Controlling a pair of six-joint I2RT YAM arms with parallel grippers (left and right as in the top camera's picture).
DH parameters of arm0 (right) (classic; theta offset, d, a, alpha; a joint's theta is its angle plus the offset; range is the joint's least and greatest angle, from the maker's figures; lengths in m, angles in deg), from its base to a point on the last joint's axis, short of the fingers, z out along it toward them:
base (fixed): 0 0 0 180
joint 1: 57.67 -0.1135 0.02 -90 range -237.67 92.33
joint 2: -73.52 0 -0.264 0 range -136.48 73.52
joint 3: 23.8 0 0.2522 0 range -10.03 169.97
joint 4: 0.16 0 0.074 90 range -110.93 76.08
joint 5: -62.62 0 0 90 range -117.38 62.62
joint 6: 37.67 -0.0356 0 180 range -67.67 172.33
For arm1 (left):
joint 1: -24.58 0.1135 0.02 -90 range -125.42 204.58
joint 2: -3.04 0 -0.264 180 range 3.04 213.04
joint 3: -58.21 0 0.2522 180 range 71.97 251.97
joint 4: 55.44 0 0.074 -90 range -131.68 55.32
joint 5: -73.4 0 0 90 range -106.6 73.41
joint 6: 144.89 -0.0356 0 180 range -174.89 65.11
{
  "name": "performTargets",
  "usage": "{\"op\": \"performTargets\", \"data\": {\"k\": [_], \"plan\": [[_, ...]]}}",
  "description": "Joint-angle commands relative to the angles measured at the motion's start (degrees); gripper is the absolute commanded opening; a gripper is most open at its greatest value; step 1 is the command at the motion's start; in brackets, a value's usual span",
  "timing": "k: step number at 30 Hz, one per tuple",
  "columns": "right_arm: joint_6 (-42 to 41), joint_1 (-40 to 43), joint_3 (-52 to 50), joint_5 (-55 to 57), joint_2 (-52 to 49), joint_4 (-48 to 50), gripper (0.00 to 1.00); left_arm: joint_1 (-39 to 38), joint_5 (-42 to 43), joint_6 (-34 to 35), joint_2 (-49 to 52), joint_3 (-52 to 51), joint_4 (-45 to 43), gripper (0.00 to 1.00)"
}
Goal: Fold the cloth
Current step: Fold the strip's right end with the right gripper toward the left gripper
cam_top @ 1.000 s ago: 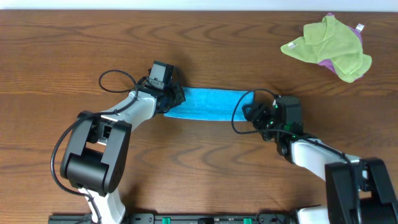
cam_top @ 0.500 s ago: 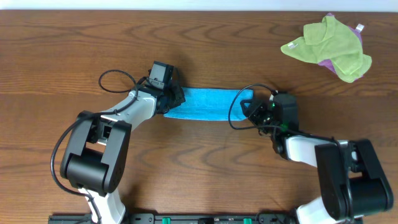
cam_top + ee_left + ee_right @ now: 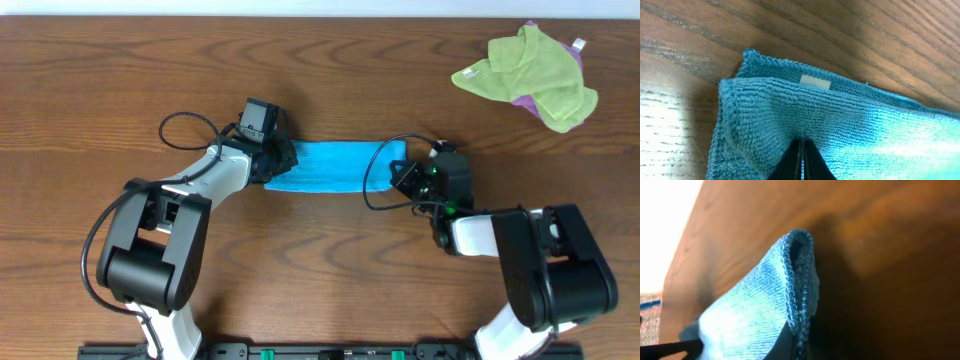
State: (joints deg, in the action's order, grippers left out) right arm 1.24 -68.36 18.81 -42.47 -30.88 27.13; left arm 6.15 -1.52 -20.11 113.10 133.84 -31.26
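cloth (image 3: pixel 330 165): blue folded strip, mid-worktop (image 3: pixel 320 270), white tag (image 3: pixel 815 82) | left gripper (image 3: pixel 278 158): pinching left end | right gripper (image 3: pixel 398 172): was open, now clamped on right end

Crumpled yellow-green cloth (image 3: pixel 525 65) atop purple cloth (image 3: pixel 577 45) on wooden table (image 3: pixel 330 270)

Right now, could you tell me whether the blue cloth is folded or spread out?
Folded: the cloth lies as a narrow strip, with two stitched edges layered at its end.
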Motion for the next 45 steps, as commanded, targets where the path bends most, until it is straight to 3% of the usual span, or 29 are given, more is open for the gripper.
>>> {"op": "performTargets", "data": {"k": [1,13,27,45], "plan": [[3.6,-0.1,0.0,-0.9,1.5,1.9,0.01,0.0,0.5,-0.5,1.2,0.3,1.9,0.05],[4.5,-3.9,3.2,-5.3,8.6,-0.2,0.01,0.0,1.0,-0.5,1.2,0.3,2.4,0.06],[12.5,-14.9,19.1,-3.1,7.7,-18.3,0.01,0.0,1.0,-0.5,1.2,0.3,2.4,0.06],[13.5,-21.7,21.1,-1.4,1.0,-18.1,0.01,0.4,0.9,-3.6,-1.0,1.6,4.9,0.06]]}}
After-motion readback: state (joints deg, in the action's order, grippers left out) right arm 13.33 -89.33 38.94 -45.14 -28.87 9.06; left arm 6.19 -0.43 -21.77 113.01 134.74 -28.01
